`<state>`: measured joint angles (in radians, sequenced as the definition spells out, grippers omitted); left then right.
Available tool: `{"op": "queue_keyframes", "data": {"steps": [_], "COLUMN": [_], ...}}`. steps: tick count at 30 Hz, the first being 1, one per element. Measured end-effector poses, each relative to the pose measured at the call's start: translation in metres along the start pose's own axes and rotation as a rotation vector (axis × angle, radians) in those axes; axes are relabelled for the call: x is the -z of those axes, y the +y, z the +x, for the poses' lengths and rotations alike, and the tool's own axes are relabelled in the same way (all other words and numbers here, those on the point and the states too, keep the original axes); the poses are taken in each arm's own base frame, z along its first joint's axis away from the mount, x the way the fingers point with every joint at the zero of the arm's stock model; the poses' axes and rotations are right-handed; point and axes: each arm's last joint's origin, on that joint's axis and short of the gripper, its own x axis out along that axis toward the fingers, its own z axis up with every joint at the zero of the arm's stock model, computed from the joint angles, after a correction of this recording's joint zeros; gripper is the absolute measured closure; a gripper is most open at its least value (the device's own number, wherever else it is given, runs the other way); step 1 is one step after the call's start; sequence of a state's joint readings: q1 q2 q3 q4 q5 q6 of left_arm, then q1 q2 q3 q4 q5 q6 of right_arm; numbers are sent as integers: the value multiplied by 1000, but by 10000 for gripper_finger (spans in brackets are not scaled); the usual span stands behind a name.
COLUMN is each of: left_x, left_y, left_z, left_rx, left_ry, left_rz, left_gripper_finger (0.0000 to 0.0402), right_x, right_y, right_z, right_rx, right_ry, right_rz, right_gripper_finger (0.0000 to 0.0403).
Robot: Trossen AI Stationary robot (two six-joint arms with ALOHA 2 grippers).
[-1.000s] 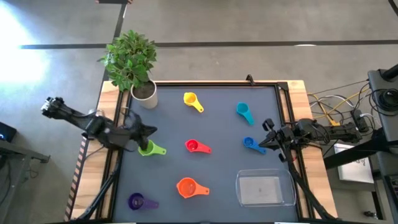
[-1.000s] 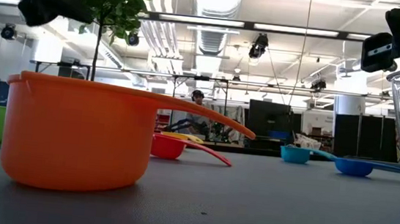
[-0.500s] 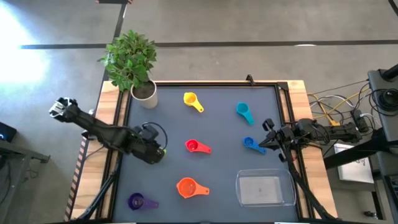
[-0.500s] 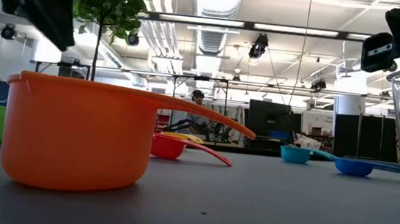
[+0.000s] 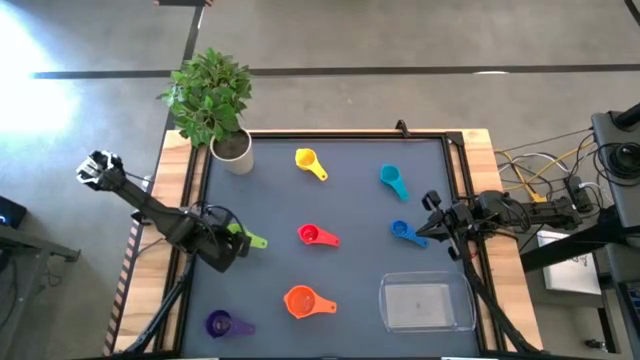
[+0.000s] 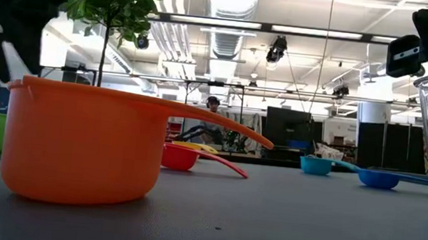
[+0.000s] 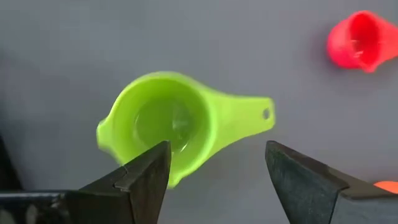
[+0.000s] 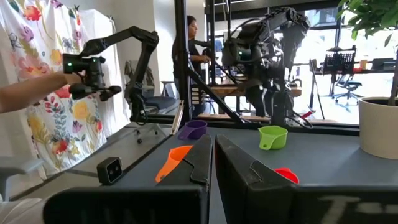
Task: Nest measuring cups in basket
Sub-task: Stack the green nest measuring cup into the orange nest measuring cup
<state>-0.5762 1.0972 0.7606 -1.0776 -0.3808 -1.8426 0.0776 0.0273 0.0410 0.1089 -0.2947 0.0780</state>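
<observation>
The green cup sits upright on the dark mat, its handle pointing toward the table's right edge. My left gripper is open above it, one finger over the bowl's rim and the other beyond the handle; it is at the table's left. The yellow, teal, blue, red, orange and purple cups lie apart on the mat. The clear basket stands at the near right. My right gripper is shut and waits beside the blue cup.
A white pot with a green plant stands at the far left corner. The mat has a raised dark frame along its edges. Open mat lies between the cups. A person's arm and other robot arms show in the room beyond.
My left gripper has swung from beside the green cup toward the table's near edge and come down over that cup, now covering its bowl in the high view. The cup has stayed in place. My right arm has kept still.
</observation>
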Motion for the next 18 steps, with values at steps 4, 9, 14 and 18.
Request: {"op": "queue_keyframes", "data": {"steps": [4,9,14,18], "left_x": [2,2,3,5], "left_y": [4,9,10,18], "left_z": [2,1,3,14], "left_rx": [-27,-106,-136,-180], "left_ry": [56,105,94,81], "left_rz": [-62,-147,-213,-266], "left_gripper_finger": [157,157,157,157], "right_x": [0,0,0,0], "right_y": [0,0,0,0], "right_z": [0,0,0,0], "right_rx": [0,0,0,0], "right_ry": [0,0,0,0], "right_rz": [0,0,0,0], "right_gripper_finger": [394,394,394,394]}}
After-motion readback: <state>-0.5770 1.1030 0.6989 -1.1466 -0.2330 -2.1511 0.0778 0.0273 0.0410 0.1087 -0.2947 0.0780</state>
